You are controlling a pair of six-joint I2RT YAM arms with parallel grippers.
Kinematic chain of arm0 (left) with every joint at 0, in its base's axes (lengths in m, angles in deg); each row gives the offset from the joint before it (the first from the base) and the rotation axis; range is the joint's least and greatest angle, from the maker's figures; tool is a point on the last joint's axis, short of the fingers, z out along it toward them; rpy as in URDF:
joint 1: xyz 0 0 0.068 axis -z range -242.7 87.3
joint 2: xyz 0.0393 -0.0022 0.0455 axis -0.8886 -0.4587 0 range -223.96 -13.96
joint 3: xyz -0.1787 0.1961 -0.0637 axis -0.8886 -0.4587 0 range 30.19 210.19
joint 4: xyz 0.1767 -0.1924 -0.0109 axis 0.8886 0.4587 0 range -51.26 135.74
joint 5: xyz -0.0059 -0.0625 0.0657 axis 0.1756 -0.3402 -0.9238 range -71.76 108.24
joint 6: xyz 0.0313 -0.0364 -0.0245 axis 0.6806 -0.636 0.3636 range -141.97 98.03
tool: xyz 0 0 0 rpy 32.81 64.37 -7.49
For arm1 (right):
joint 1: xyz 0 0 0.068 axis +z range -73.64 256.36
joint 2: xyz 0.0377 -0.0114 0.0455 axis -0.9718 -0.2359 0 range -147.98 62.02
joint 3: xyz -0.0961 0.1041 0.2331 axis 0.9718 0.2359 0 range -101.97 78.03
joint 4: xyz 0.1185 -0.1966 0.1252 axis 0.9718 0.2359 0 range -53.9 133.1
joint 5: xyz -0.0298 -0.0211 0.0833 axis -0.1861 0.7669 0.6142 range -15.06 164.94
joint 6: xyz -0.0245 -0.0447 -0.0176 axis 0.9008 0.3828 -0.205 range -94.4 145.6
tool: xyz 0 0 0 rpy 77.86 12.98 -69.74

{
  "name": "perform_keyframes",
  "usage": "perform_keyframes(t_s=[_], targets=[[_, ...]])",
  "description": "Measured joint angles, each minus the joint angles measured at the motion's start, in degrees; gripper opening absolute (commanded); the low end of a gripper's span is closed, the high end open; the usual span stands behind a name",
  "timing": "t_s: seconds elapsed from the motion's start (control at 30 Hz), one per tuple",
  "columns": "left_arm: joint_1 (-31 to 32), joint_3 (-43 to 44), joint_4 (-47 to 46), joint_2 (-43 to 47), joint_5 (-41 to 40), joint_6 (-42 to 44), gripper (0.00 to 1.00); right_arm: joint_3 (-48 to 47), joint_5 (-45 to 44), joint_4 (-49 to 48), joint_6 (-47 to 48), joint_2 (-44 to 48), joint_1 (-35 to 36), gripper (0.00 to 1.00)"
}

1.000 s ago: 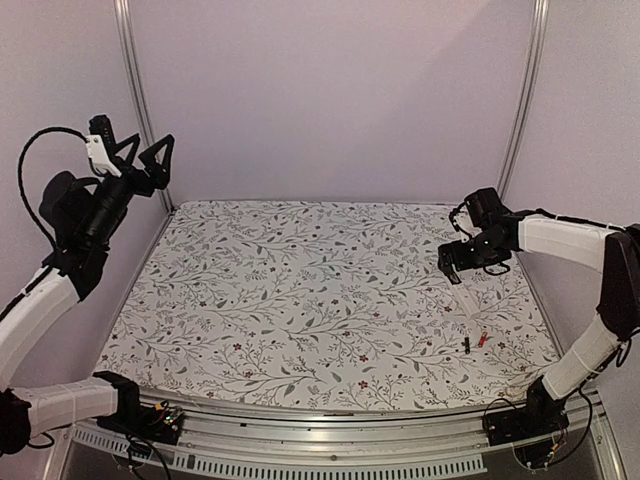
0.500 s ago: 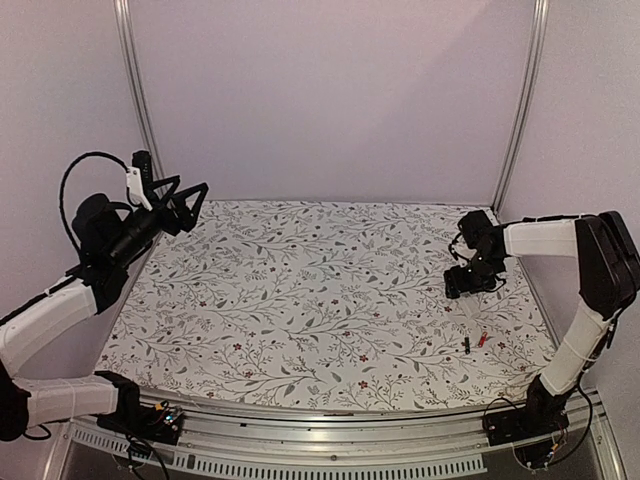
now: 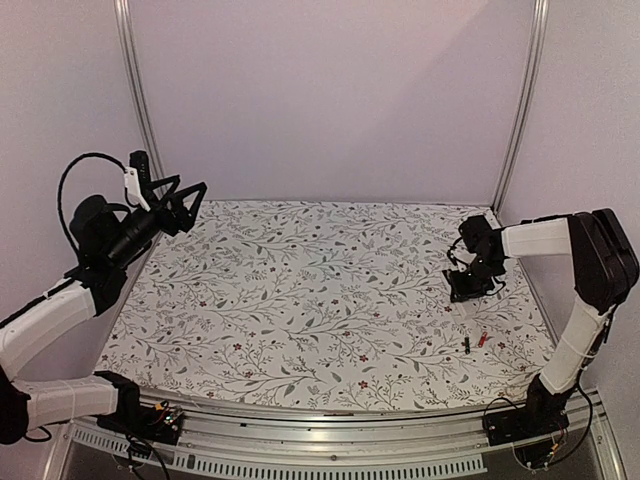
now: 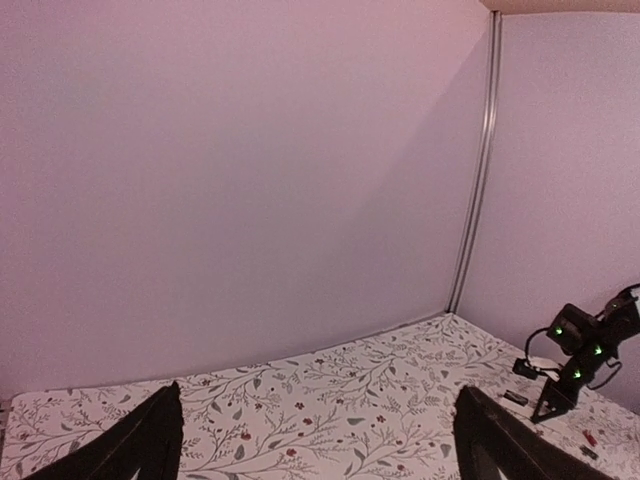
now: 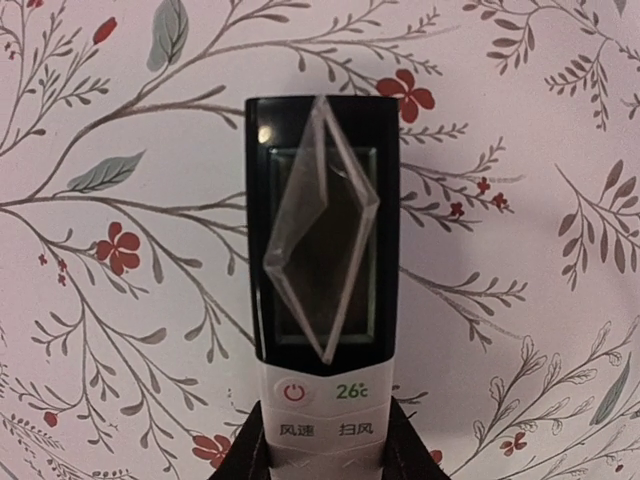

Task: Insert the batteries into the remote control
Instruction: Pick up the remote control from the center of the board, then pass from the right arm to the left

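The remote control [image 5: 322,300] lies flat on the floral cloth, white with a black display end, a red power button and green "26°C". A clear angular shape shows over its display. My right gripper [image 5: 322,440] is shut on its white end, one finger against each long side; in the top view this gripper [image 3: 470,285] sits low at the table's right, covering most of the remote. The batteries, one black [image 3: 466,344] and one red [image 3: 482,340], lie side by side nearer the front edge. My left gripper [image 3: 180,205] hovers open over the back left corner, empty [image 4: 318,420].
The floral cloth [image 3: 300,300] covers the whole table. Plain walls with metal corner posts [image 3: 520,110] close in the back and sides. The right arm [image 4: 570,360] shows far off in the left wrist view.
The right gripper dropped onto the remote and its jaws closed in on the remote's sides. The left arm swung down and inward over the back left corner, then held still.
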Motion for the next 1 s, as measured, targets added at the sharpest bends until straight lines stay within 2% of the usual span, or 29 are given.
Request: perform_keyframes(t_s=[0.1,0.23,0.37,0.53,0.67,0.8,1.0], targets=[[0.0,0.0,0.0,-0.2,0.2,-0.2,0.92,-1.1,1.2,0.2,1.4,-0.6,0.1,0.0],[0.1,0.0,0.0,-0.7,0.6,-0.6,0.91,-5.3,1.8,1.0,3.7,-1.0,1.9,0.0],[1.4,0.0,0.0,-1.6,2.9,-1.0,0.91,-12.5,5.0,0.6,6.3,-1.0,7.1,0.0],[4.9,0.0,-0.3,-3.7,10.1,-1.3,0.99,-19.1,18.5,-6.6,10.5,1.3,20.4,0.0],[9.4,0.0,-2.5,-4.7,18.8,-1.7,1.0,-21.0,33.1,-16.1,11.8,4.5,29.1,0.0],[12.8,-0.1,-6.2,-4.7,24.9,-2.4,1.0,-22.8,42.9,-24.4,11.0,5.6,32.1,0.0],[16.0,-0.4,-10.0,-4.7,27.4,-3.1,0.92,-26.2,47.8,-28.1,10.6,4.6,34.3,0.0]])
